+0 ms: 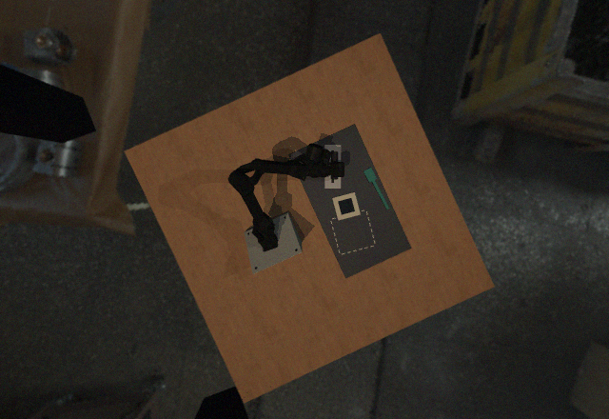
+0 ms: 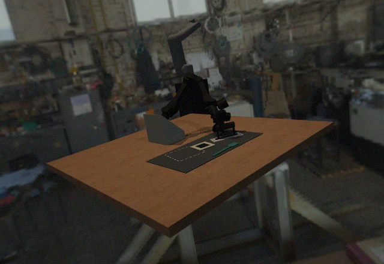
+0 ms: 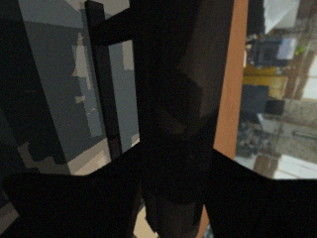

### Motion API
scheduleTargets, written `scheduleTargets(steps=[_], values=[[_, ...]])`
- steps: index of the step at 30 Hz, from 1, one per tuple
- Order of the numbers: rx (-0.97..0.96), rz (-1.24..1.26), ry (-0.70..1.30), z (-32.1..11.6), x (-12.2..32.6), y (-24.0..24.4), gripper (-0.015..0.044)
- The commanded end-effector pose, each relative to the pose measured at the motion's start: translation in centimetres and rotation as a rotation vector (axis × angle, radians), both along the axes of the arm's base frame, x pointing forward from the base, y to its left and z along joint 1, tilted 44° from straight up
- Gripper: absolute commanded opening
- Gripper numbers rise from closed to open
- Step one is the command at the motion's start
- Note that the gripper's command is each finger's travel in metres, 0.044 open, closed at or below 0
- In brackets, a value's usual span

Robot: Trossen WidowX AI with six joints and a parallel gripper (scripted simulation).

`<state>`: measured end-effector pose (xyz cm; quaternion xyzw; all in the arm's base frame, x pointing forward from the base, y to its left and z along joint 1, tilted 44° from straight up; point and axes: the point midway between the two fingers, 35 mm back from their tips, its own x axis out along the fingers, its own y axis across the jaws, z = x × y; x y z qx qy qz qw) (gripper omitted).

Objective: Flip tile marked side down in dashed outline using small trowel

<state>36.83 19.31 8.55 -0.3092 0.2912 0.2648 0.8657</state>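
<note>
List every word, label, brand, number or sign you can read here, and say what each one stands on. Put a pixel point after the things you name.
No readable text anywhere.
Tile [image 1: 352, 196] [image 2: 194, 147]: a dark square inside a pale border, no lettering.
Mat [image 1: 383, 242] [image 2: 186, 166]: a dashed outline, no words.
Green tool [image 1: 370, 174] [image 2: 232, 144]: no lettering visible.
Pale sheet on the cabinet behind [image 2: 81, 104]: too blurred to read.
</note>
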Motion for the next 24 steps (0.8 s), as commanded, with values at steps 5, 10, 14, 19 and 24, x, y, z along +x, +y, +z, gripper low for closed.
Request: scheduleTargets(steps=[5, 10, 14, 19, 24], values=[[0.003, 0.003, -0.003, 0.9, 0.2, -0.6, 0.0000], [-0.002, 0.001, -0.001, 3.6, 0.4, -3.4, 0.0000], [-0.003, 0.000, -0.001, 4.3, 0.3, -4.2, 0.0000], [0.005, 0.008, -0.009, 4.1, 0.5, -4.2, 0.0000], [0.053, 0.069, -0.073, 2.7, 1.4, -4.6, 0.0000]])
